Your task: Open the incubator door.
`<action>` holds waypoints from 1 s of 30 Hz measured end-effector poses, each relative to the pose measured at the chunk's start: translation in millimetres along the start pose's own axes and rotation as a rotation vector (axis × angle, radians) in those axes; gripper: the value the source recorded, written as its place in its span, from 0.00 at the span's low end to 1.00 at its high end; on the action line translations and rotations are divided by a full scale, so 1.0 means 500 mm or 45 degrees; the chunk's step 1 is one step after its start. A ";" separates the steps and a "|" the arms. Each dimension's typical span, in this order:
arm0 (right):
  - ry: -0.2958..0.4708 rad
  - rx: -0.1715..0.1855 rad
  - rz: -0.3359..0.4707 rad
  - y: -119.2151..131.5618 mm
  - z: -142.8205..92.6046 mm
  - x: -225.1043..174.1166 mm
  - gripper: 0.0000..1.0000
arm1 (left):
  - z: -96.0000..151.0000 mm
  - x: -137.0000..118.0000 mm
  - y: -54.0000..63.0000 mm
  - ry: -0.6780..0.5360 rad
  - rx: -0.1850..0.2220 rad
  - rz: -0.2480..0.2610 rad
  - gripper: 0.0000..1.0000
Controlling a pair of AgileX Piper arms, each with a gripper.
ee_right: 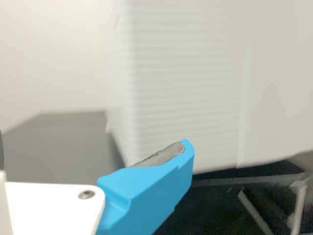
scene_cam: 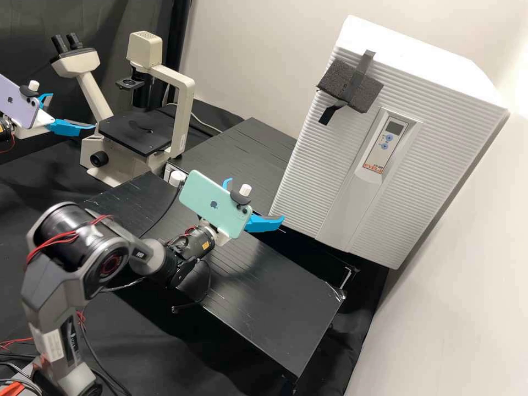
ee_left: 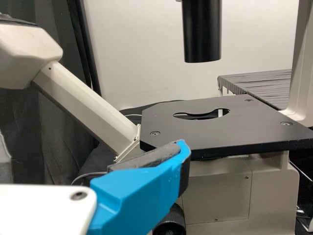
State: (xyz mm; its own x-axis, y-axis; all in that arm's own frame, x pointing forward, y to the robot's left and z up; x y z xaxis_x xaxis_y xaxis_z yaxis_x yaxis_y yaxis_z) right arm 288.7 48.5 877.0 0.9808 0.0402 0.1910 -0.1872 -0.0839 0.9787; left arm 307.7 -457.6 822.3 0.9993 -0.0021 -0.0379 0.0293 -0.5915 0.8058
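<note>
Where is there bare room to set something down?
Bare: the far tabletop between microscope and incubator, and the near tabletop from under the right gripper to the taped corner. Crowded: around the microscope, with the left gripper close.

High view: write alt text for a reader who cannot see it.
The right gripper is open before a white incubator, its door shut, a dark foam block on the front. The open left gripper is near a microscope.
</note>
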 end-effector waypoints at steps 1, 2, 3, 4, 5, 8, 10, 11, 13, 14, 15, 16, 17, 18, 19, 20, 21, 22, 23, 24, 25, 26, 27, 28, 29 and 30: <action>0.024 0.004 0.032 0.014 -0.011 0.003 1.00 | 0.000 0.000 0.000 0.000 0.000 0.000 1.00; 0.037 0.006 0.050 0.021 -0.017 0.004 1.00 | 0.000 0.000 0.000 0.000 0.000 0.000 1.00; 0.049 0.013 0.071 0.029 -0.025 0.006 1.00 | 0.000 0.000 0.000 0.000 0.000 0.000 1.00; 0.068 0.012 0.098 0.042 -0.038 0.012 1.00 | 0.000 0.000 0.000 0.000 0.000 0.000 1.00; 0.068 0.009 0.113 0.050 -0.045 0.016 1.00 | 0.000 0.000 0.000 0.000 0.000 0.000 1.00; 0.047 0.007 0.175 0.074 -0.070 0.029 1.00 | 0.000 0.000 0.000 0.000 0.000 0.000 1.00; 0.032 0.022 0.219 0.089 -0.089 0.035 1.00 | 0.000 0.000 0.000 0.000 0.000 0.000 1.00; 0.020 0.026 0.232 0.093 -0.096 0.037 1.00 | 0.000 0.000 0.000 0.000 0.000 0.000 1.00; 0.000 0.028 0.269 0.106 -0.118 0.043 1.00 | 0.000 0.000 0.000 0.000 0.000 0.000 1.00; -0.014 0.036 0.278 0.108 -0.122 0.046 1.00 | 0.000 0.000 0.000 0.000 0.000 0.000 1.00; -0.017 0.025 0.291 0.111 -0.135 0.050 1.00 | 0.000 0.000 0.000 0.000 0.000 0.000 1.00; -0.022 0.017 0.308 0.116 -0.143 0.054 1.00 | 0.000 0.000 0.000 0.000 0.000 0.000 1.00; -0.032 0.015 0.315 0.118 -0.148 0.056 1.00 | 0.000 0.000 0.000 0.000 0.000 0.000 1.00; -0.040 0.005 0.319 0.120 -0.156 0.059 1.00 | 0.000 0.000 0.000 0.000 0.000 0.000 1.00; -0.044 -0.009 0.329 0.123 -0.164 0.062 1.00 | 0.000 0.000 0.000 0.000 0.000 0.000 1.00; -0.051 -0.012 0.335 0.126 -0.170 0.064 1.00 | 0.000 0.000 0.000 0.000 0.000 0.000 1.00; -0.060 -0.015 0.339 0.128 -0.175 0.068 1.00 | 0.000 0.000 0.000 0.000 0.000 0.000 1.00; -0.066 -0.022 0.351 0.131 -0.180 0.071 1.00 | 0.000 0.000 0.000 0.000 0.000 0.000 1.00; -0.071 -0.026 0.359 0.133 -0.182 0.075 1.00 | 0.000 0.000 0.000 0.000 0.000 0.000 1.00; -0.077 -0.041 0.360 0.134 -0.187 0.081 1.00 | 0.000 0.000 0.000 0.000 0.000 0.000 1.00; -0.079 -0.047 0.363 0.136 -0.189 0.083 1.00 | 0.000 0.000 0.000 0.000 0.000 0.000 1.00; -0.083 -0.061 0.365 0.136 -0.191 0.088 1.00 | 0.000 0.000 0.000 0.000 0.000 0.000 1.00; -0.093 -0.071 0.364 0.135 -0.190 0.093 1.00 | 0.000 0.000 0.000 0.000 0.000 0.000 1.00; -0.101 -0.071 0.362 0.134 -0.189 0.095 1.00 | 0.000 0.000 0.000 0.000 0.000 0.000 1.00; -0.111 -0.069 0.358 0.134 -0.188 0.098 1.00 | 0.000 0.000 0.000 0.000 0.000 0.000 1.00; -0.113 -0.071 0.358 0.134 -0.189 0.099 1.00 | 0.000 0.000 0.000 0.000 0.000 0.000 1.00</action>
State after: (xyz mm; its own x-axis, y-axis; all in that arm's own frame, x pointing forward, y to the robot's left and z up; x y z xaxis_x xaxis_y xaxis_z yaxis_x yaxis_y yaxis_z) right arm 319.6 138.8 959.3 0.8904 -0.0645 0.4506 -0.4528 -0.0245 0.8913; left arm 307.7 -457.6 822.3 0.9993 -0.0021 -0.0379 0.0293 -0.5915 0.8058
